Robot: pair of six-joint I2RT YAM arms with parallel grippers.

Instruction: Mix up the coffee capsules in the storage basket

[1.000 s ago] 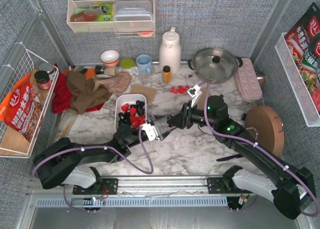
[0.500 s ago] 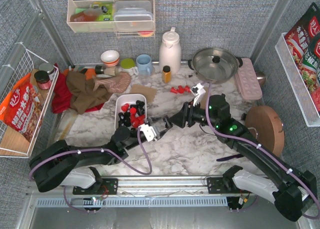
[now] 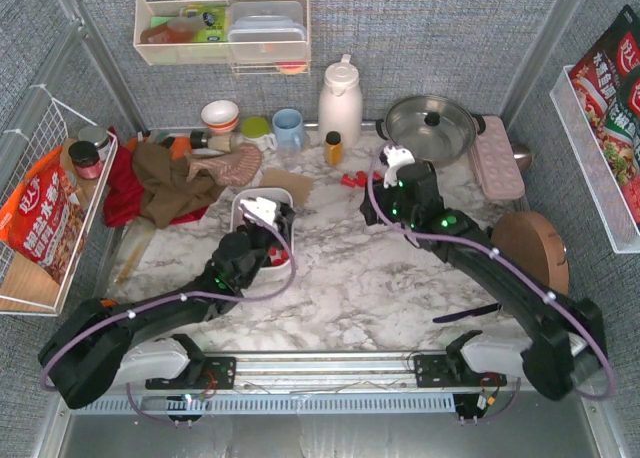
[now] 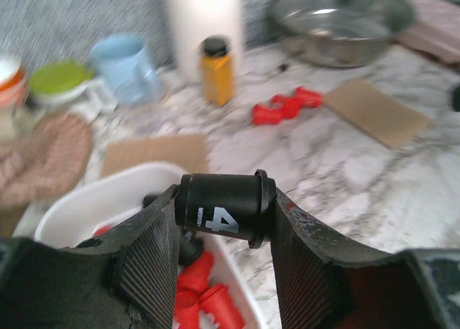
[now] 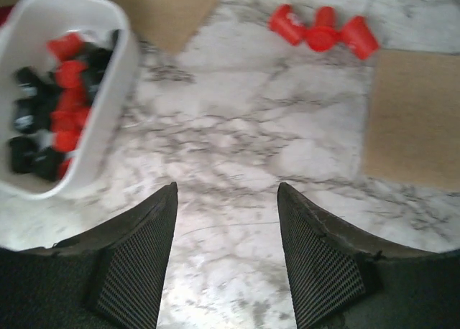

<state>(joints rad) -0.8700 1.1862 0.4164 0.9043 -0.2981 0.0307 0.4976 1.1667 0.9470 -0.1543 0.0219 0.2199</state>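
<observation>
We see the left gripper (image 4: 223,202) clamped on a black capsule (image 4: 231,211), held sideways between its jaws, with the storage basket (image 4: 79,207) of red and black capsules (image 4: 205,297) just beneath. Our right gripper (image 5: 227,191) hangs jaws apart, empty; three red capsules (image 5: 323,29) lie ahead, the basket off to the left.

We find the storage basket (image 3: 237,214) left of centre, loose coffee capsules (image 3: 352,180) upper centre, below the pot (image 3: 430,126).
</observation>
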